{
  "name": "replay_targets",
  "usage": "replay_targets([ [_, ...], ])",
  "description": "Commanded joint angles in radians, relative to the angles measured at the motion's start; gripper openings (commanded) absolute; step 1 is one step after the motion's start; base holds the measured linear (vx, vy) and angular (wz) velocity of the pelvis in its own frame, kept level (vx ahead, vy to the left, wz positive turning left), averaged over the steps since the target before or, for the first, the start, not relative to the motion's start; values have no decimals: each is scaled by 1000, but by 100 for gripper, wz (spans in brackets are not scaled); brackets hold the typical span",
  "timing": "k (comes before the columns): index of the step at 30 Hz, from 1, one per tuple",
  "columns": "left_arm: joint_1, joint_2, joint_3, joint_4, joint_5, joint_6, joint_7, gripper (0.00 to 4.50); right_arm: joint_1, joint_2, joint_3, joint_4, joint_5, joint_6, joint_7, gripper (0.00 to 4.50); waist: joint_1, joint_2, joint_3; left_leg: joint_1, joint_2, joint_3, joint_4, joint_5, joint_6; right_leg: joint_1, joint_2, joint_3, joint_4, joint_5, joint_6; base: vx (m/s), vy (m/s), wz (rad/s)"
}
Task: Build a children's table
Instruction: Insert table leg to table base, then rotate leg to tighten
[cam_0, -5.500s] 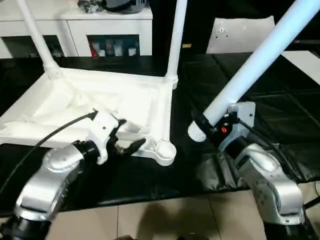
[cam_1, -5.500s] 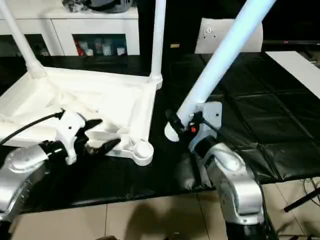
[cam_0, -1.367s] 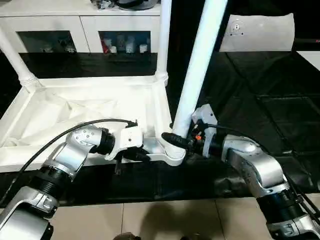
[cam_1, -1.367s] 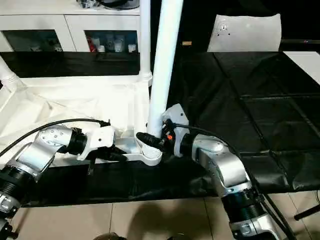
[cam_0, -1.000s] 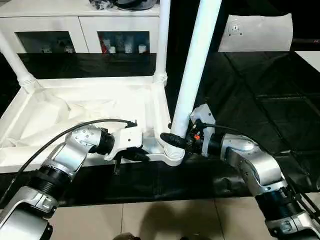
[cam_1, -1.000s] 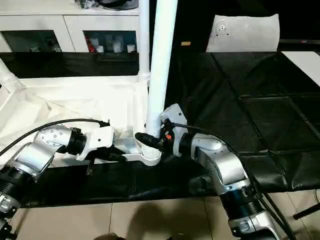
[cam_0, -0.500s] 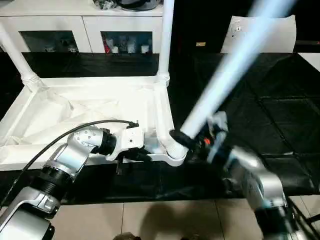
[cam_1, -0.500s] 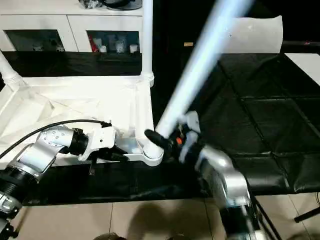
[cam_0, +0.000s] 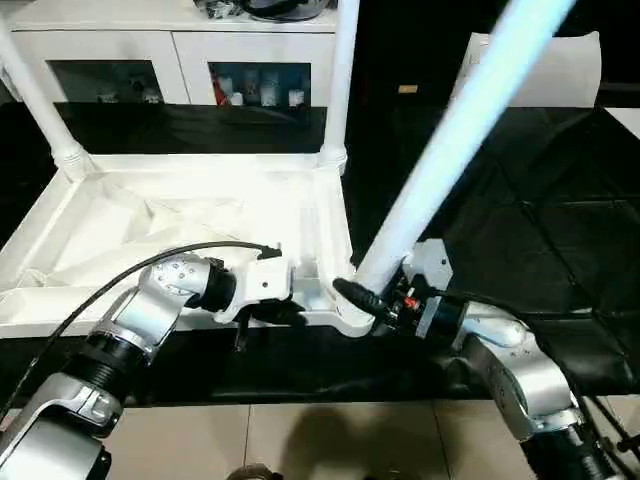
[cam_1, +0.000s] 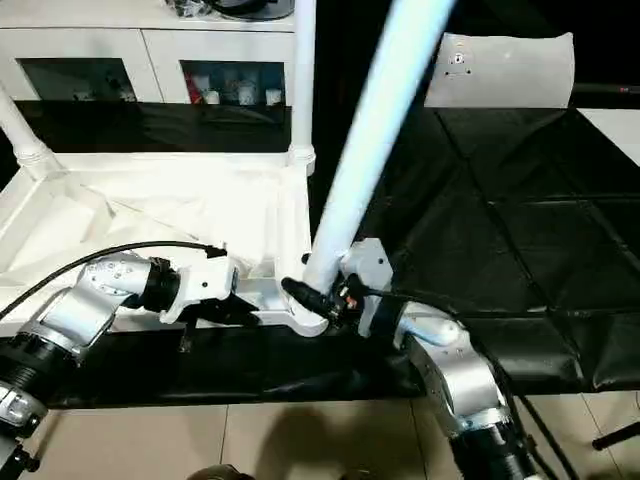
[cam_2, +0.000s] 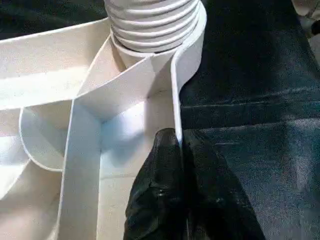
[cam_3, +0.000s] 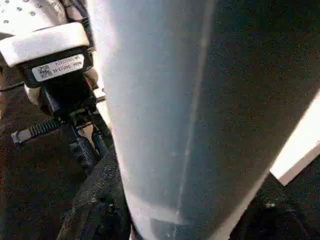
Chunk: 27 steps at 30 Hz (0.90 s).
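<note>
Upturned on the black-covered table (cam_0: 560, 240) lies the white plastic square tabletop (cam_0: 190, 225), its ribbed underside facing up, with two long tapered white tube legs already standing in the far corner sockets, one at the far left (cam_0: 40, 100) and one at the far right (cam_0: 340, 80). At the near edge the left claw (cam_0: 290, 313) is pressed together on the thin raised rim just beside the near right corner socket (cam_2: 152, 22), its black fingertips (cam_2: 167, 150) pinching the rim wall. That rim looks thin but stiff, braced by the ribs, so a pinch there should steady the whole light shell without bending it; the smooth plastic could slip under a sideways pull. Further right, the third white tube leg (cam_0: 450, 150) slants up and away to the right, its thick end meeting the socket at a tilt and not seated. The right claw (cam_0: 372, 302) grips it low down, close to the socket, fingers spread to the tube's width. The leg looks hollow, light and rigid, but long, so holding it near the base gives fine control of the tip while the upper length can swing. It likely needs bringing upright before it will go home.
</note>
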Motion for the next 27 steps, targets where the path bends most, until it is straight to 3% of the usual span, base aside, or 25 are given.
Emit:
replay_targets([
  [1, -22, 22, -23, 9, 35, -32, -27, 0, 21, -24, 59, 82, -42, 43, 50, 189, -3, 7, -56, 9, 135, -58, -106, -201, -1, 43, -135, 78, -66, -155, -266, 0, 0, 0],
  [6, -43, 21, -49, 14, 49, -61, -60, 0, 1, -31, 96, 98, -25, 68, 134, 189, -1, 6, -57, 13, 138, -57, -106, -192, 1, 41, -133, 78, -65, -139, -268, 0, 0, 0],
  [7, -58, 17, -59, 28, 57, -75, -69, 0, 2, -37, 113, 97, -21, 73, 163, 189, 3, 13, -58, 15, 137, -57, -105, -191, 1, 41, -134, 77, -64, -137, -270, 0, 0, 0],
  [9, -80, 11, -68, 53, 68, -97, -73, 0, 7, -42, 133, 90, -19, 77, 193, 189, 4, 9, -55, 15, 138, -57, -107, -205, -1, 41, -135, 78, -68, -155, -268, 0, 0, 0],
  [14, -123, 0, -85, 105, 93, -132, -75, 0, 24, -51, 165, 72, -24, 81, 233, 189, 12, 9, -46, 31, 140, -60, -115, -316, -37, 35, -138, 83, -86, -330, -231, 0, 0, 0],
  [15, -136, -3, -87, 120, 100, -137, -72, 0, 30, -54, 175, 62, -26, 84, 242, 189, 14, 15, -47, 30, 140, -62, -116, -319, -42, 37, -141, 85, -86, -336, -229, 0, 0, 0],
  [20, -166, -9, -91, 161, 117, -147, -58, 0, 43, -60, 195, 43, -29, 97, 264, 189, 21, 10, -54, 25, 142, -59, -117, -247, -30, 43, -139, 83, -75, -216, -246, 0, 0, 0],
  [22, -166, -9, -91, 161, 117, -147, -58, 0, 43, -60, 195, 43, -29, 97, 264, 189, 26, 9, -54, 25, 141, -58, -115, -236, -25, 44, -141, 82, -76, -217, -247, 0, 0, 0],
  [23, -168, -7, -90, 167, 120, -150, -55, 0, 42, -58, 196, 44, -29, 100, 263, 189, 29, 15, -54, 25, 141, -58, -116, -237, -25, 43, -140, 82, -78, -216, -246, 0, 0, 0],
  [27, -165, -1, -80, 189, 119, -154, -40, 0, 25, -29, 175, 70, -36, 94, 224, 189, 28, 11, -53, 22, 141, -59, -118, -250, -22, 44, -141, 81, -80, -259, -239, 0, 0, 0],
])
